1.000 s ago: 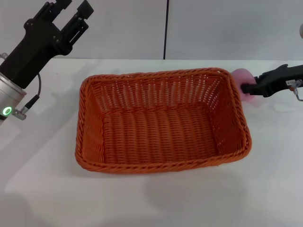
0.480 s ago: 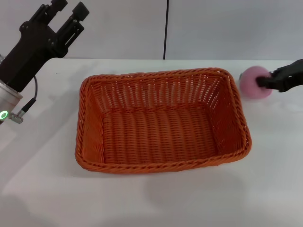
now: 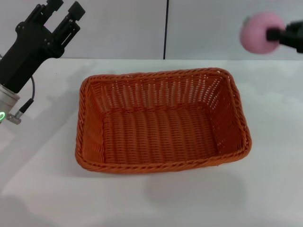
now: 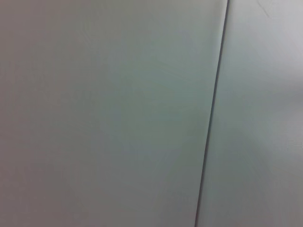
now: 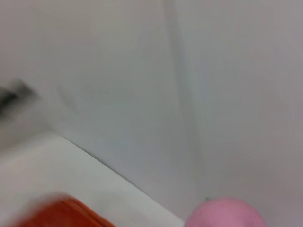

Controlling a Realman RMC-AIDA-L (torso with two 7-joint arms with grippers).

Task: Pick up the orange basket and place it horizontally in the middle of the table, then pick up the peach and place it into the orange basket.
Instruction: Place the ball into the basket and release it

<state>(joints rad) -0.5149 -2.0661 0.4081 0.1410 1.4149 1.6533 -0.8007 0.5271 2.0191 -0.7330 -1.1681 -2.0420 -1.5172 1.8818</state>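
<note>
Since the earlier frame the peach has been lifted from beside the orange basket and is now held high above the table, beyond the basket's far right corner. It is clamped in the right gripper, whose fingers are closed on its right side. The basket is set lengthwise mid-table, well below the fingers. The left gripper is held raised at far left, fingers widely parted, nothing between them.

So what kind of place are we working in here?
Probably a lab or test bench: a bare white table, plain grey wall panels behind, and only a basket and a peach as props.
</note>
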